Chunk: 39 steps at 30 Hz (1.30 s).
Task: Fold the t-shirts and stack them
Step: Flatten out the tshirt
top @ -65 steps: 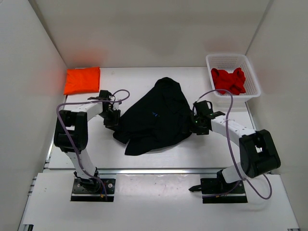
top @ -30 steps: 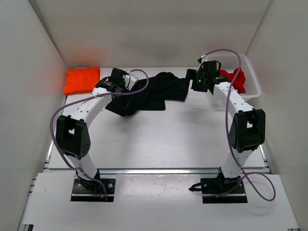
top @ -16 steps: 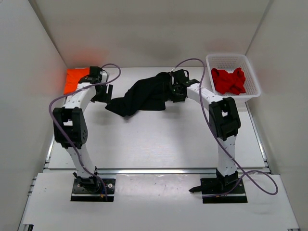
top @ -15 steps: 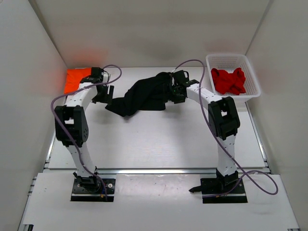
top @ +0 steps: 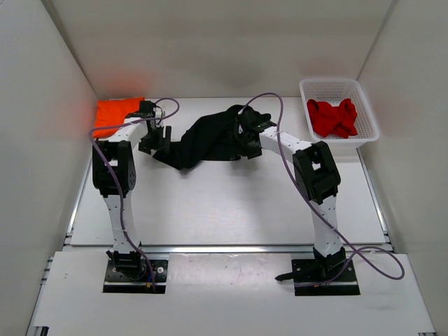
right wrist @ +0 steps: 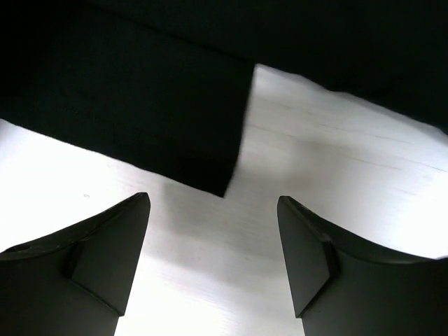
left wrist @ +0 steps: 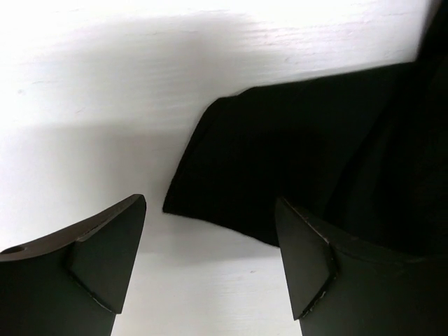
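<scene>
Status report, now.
Left gripper open, empty. Right gripper open, empty. Black t-shirt crumpled between them, unfolded. Nothing blocking.

Counted: three t-shirts (one orange t-shirt [top: 117,116], one black t-shirt [top: 206,136], one red t-shirt [top: 330,117]), one white mesh basket [top: 365,115], and two arms, left arm [top: 112,169] and right arm [top: 318,171].

Soft matt cloth — black t-shirt [top: 206,140] and orange t-shirt [top: 115,117], white plastic mesh basket [top: 330,87], smooth matt white table [top: 231,203]
</scene>
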Tool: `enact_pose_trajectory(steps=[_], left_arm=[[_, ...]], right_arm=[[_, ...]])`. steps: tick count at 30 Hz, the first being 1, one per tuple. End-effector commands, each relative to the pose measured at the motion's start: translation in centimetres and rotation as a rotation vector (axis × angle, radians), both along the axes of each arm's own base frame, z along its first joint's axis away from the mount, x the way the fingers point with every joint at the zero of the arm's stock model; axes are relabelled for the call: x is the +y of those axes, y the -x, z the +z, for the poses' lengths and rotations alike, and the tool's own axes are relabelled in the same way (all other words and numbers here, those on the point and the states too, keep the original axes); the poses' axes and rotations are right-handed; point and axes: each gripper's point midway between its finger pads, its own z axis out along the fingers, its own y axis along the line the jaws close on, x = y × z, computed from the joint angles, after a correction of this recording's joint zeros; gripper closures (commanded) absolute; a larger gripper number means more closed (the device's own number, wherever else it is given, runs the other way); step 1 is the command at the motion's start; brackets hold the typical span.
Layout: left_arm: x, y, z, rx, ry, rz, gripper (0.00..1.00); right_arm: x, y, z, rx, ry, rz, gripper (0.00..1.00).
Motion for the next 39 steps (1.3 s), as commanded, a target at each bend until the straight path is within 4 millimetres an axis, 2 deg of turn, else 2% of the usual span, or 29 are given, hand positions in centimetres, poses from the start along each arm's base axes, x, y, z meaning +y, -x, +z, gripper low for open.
enact_pose_trajectory(steps=[1,4,6,9,11,13,14,15,16,17,18,19,20,22,23,25,26,27,28,29,30,31,32,33,34,35,37,38,39], left_arm=[[-1.3,-1.4,-0.1,-0.034,0.061,0.006,0.15],[-1.7,-1.5,-0.7,-0.026,0.053,-0.005,0.15],[-1.4,-1.3,-1.0,-0.016,0.029,-0.006,0.16],[-0.6,0.4,-1.7,0.038,0.005,0.017,0.22],[0.1,1.3,-2.0,0.05,0.0,0.027,0.28],[0.5,1.3,-1.9,0.031,-0.031,0.017,0.34],[0.3,1.7,-2.5,0.048,-0.027,0.01,0.49],[0.2,1.8,-2.9,0.058,-0.02,0.01,0.6],[-0.1,1.9,-2.9,0.062,-0.006,0.002,0.65],[-0.3,1.8,-3.0,0.063,0.01,-0.001,0.77],[-0.6,1.7,-3.0,0.062,0.013,-0.029,0.86],[-0.8,1.6,-2.7,0.058,0.022,-0.036,0.91],[-0.5,1.5,-2.6,0.058,0.029,-0.033,1.0],[-0.1,0.6,-0.8,0.025,0.026,-0.039,1.0],[0.5,-0.3,0.6,-0.016,0.013,-0.043,1.0],[2.2,-2.2,4.6,-0.11,-0.018,-0.037,1.0],[2.4,-2.6,5.8,-0.135,-0.036,-0.042,1.0],[4.8,-3.3,8.2,-0.19,-0.05,-0.003,1.0],[5.4,-3.5,10.6,-0.231,-0.062,-0.011,1.0],[5.6,-3.3,12.1,-0.257,-0.07,-0.013,1.0],[5.7,-3.0,12.9,-0.27,-0.075,-0.021,1.0],[5.8,-1.9,13.5,-0.268,-0.074,-0.021,1.0],[4.7,-0.5,13.4,-0.258,-0.064,-0.052,1.0],[3.6,0.1,13.7,-0.265,-0.04,-0.082,1.0],[3.1,2.2,12.9,-0.225,-0.031,-0.095,1.0],[2.0,3.2,13.6,-0.232,-0.004,-0.116,1.0],[1.4,6.6,11.2,-0.148,0.032,-0.12,1.0],[1.3,8.4,9.9,-0.094,0.042,-0.11,1.0],[1.2,9.0,9.7,-0.086,0.052,-0.096,1.0]], right_arm=[[0.6,-1.1,-0.7,-0.006,-0.003,-0.008,0.29],[0.9,-2.1,-0.6,-0.015,-0.009,-0.011,0.29],[0.5,-2.1,-1.3,-0.004,0.004,-0.019,0.3],[0.3,-1.0,-2.3,0.027,0.028,-0.016,0.32],[0.0,-1.5,-2.4,0.029,0.008,-0.022,0.4],[0.8,-1.0,-2.7,0.048,-0.032,0.005,0.64],[0.8,-1.0,-2.9,0.052,-0.038,0.008,0.77],[1.2,-0.9,-2.9,0.057,-0.067,0.019,0.85],[1.8,-0.3,-3.0,0.068,-0.079,0.043,1.0],[1.9,-0.2,-2.8,0.07,-0.088,0.054,1.0],[1.3,-0.5,-2.2,0.062,-0.097,0.046,1.0],[1.5,-1.0,-1.7,0.042,-0.109,0.061,1.0],[1.3,-1.4,-0.3,0.016,-0.123,0.068,0.99],[-0.6,-3.1,3.3,-0.047,-0.153,0.024,1.0],[-1.6,-3.6,4.6,-0.067,-0.154,0.007,1.0],[-5.7,-4.7,8.6,-0.116,-0.167,-0.07,1.0],[-7.0,-4.6,9.5,-0.127,-0.163,-0.087,1.0],[-9.3,-4.2,11.1,-0.155,-0.158,-0.12,1.0],[-11.2,-3.7,13.7,-0.214,-0.155,-0.145,1.0],[-12.4,-2.2,12.3,-0.185,-0.127,-0.151,1.0],[-14.3,-0.7,13.0,-0.208,-0.109,-0.179,1.0],[-15.8,1.4,13.1,-0.205,-0.103,-0.205,1.0],[-16.8,2.5,14.4,-0.245,-0.091,-0.222,1.0],[-17.3,4.5,12.5,-0.205,-0.069,-0.223,1.0],[-17.6,6.7,12.4,-0.2,-0.055,-0.23,1.0],[-17.6,7.7,12.3,-0.199,-0.047,-0.235,1.0],[-17.0,12.3,10.3,-0.121,-0.044,-0.219,1.0],[-16.8,13.3,10.7,-0.125,-0.061,-0.223,1.0],[-16.8,15.2,9.2,-0.055,-0.065,-0.235,1.0]])
